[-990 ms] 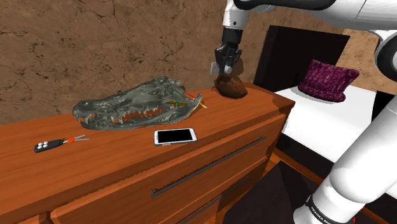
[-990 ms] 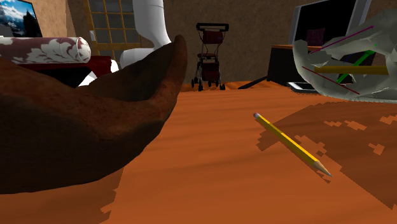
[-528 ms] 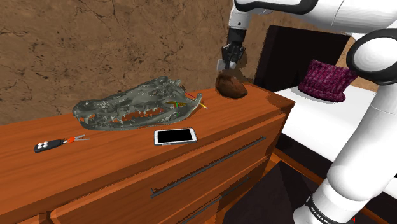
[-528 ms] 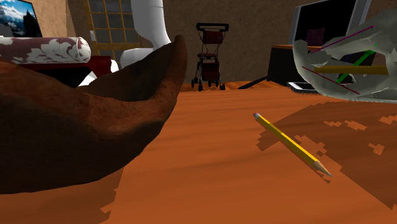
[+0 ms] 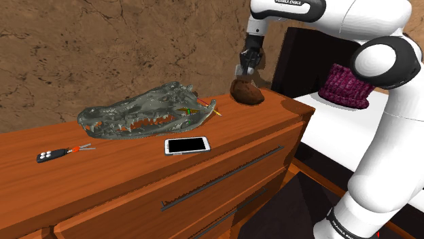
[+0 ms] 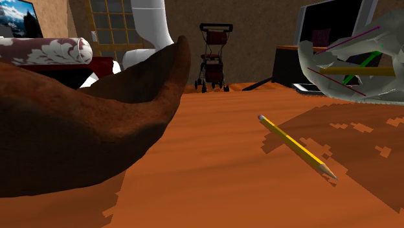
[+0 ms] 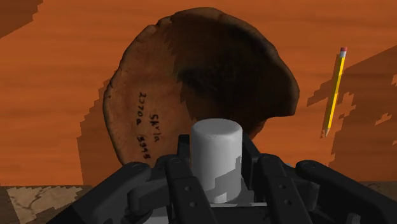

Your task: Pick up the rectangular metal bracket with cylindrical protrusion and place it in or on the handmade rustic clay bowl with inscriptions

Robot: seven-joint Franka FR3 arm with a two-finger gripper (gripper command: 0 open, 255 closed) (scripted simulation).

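Orange-brown wood forms the surface [image 5: 136, 178], with a grey-green crocodile skull [image 5: 146, 115] stretched along it. Toward the shoulder view's right end sits the dark brown clay bowl [image 7: 210, 76], with black writing on it. Directly above hangs the black tool [image 5: 246, 67], pinching the grey bracket [image 7: 216, 151], whose pale cylinder sits between the fingers, in the air over the bowl. A yellow pencil [image 7: 333, 92] lies just beside the bowl.

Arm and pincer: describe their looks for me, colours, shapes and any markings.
The arm is built of thick, rounded white tubes, with black rings at the joints. Black bands carry white Franka Emika lettering. The pincer is all black, with two blocky, ridged fingers below a narrow black wrist.
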